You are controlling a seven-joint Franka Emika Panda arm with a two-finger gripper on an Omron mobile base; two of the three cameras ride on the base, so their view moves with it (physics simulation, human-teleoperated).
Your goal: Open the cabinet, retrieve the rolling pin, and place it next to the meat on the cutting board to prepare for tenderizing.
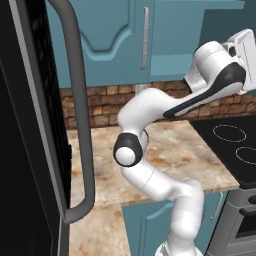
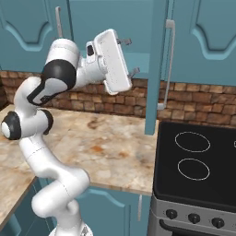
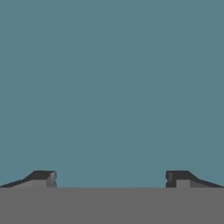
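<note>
**One door stands ajar, and the rolling pin is yet to be fetched**

One black appliance with a thick grey handle (image 1: 80, 125) stands nearest, on the left. One speckled counter (image 2: 110, 138) runs along the brick wall. To its right is one stove (image 2: 193, 184), with two burner rings on top and three knobs along its front that I can count.

Above the counter is my one gripper (image 2: 130, 56), raised to cabinet height. Its jaws are spread wide and hold nothing. My two finger tips (image 3: 43, 177) stand well apart with flat teal between them, so I judge I am facing a surface of the cabinet (image 2: 203, 32) at close range.

The cabinet hangs farthest back, on the wall over the counter. I count two slim silver handles (image 2: 169, 50) from the right side. One door (image 2: 154, 92) juts out edge-on just to the right of my gripper, which I read as already swung open.

So I take the opening step to be about done and the retrieval to be still ahead. Where the rolling pin lies on the shelf I cannot tell. The next move calls for turning my open jaws into the cabinet, finding that small wooden piece and lining up across it before closing.
</note>
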